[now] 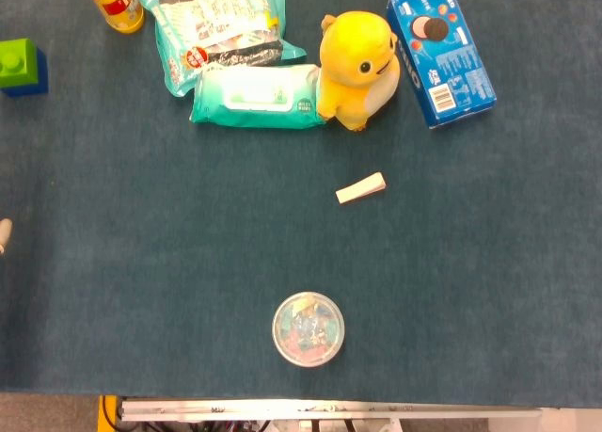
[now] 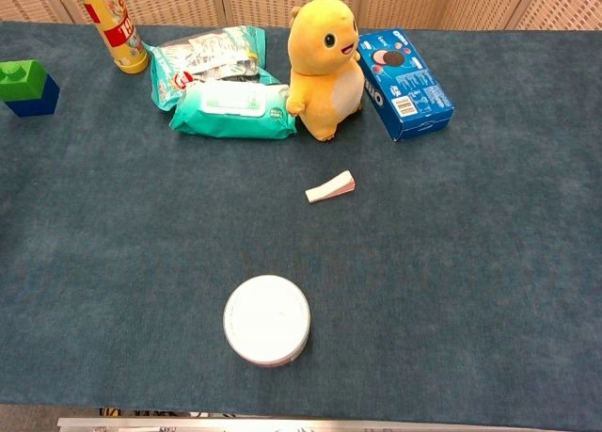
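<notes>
White round tub point(image 2: 266, 319) sits alone near the table's front edge, well apart from the cream wedge point(image 2: 330, 187), so a grasp would best wrap its rim from above; left hand and right hand are both out of view, so I cannot tell their state.

Round white container point(image 2: 267, 320) near the front edge of the blue tablecloth point(image 2: 489, 263). Small cream wedge point(image 2: 330, 187) lying further back, well apart from it. Behind that, yellow plush toy point(image 2: 323, 68) upright, touching a teal wipes pack point(image 2: 232, 110); blue cookie box point(image 2: 403, 84) just beside. Snack bag point(image 2: 202, 57), yellow bottle point(image 2: 111, 24), green-and-blue block point(image 2: 28, 87) at left.
</notes>
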Motion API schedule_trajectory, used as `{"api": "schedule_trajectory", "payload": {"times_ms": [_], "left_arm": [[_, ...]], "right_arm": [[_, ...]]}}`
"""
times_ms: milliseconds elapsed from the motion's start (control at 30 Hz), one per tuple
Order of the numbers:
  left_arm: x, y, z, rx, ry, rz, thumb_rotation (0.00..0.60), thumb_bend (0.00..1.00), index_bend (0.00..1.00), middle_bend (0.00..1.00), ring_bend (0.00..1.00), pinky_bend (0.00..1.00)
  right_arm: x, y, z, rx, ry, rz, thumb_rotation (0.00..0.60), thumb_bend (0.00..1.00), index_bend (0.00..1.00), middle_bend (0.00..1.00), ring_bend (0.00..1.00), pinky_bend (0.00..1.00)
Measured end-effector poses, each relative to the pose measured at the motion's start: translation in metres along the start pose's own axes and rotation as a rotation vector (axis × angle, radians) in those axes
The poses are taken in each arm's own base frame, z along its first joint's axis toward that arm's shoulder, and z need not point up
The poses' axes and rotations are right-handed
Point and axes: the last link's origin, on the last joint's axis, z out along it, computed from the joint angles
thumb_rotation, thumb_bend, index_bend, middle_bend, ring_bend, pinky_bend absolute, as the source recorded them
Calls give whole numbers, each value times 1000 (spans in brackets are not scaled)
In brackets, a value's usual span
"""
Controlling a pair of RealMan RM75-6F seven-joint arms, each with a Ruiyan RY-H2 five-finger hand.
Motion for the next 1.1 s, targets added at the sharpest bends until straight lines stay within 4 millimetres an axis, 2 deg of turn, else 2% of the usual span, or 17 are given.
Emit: {"api": "schedule_trajectory", "payload": {"times_ms": [433,633,800,933,1100], "left_arm": [[1,-1,-7,10,0,3,600,258,154,184,149,103],[1,0,-4,-2,-4,-7,600,259,154,184,149,103],[0,1,-4,-13,-10,-11,600,258,154,184,149,103],[0,1,-5,-14,-16,-10,600,258,154,184,149,103],[1,-1,-9,-10,-19,-14,600,259,155,184,149,103]], "right_arm": [[5,-5,6,47,-10,55,600,88,44,188,59,241],[12,-16,18,104,-32,88,600,80,44,187,59,241],[20,-39,37,197,-58,100,600,81,45,188,59,207],[26,-62,56,275,-70,98,600,92,44,177,47,129],[31,-96,80,363,-90,85,595,65,44,109,0,9]]}}
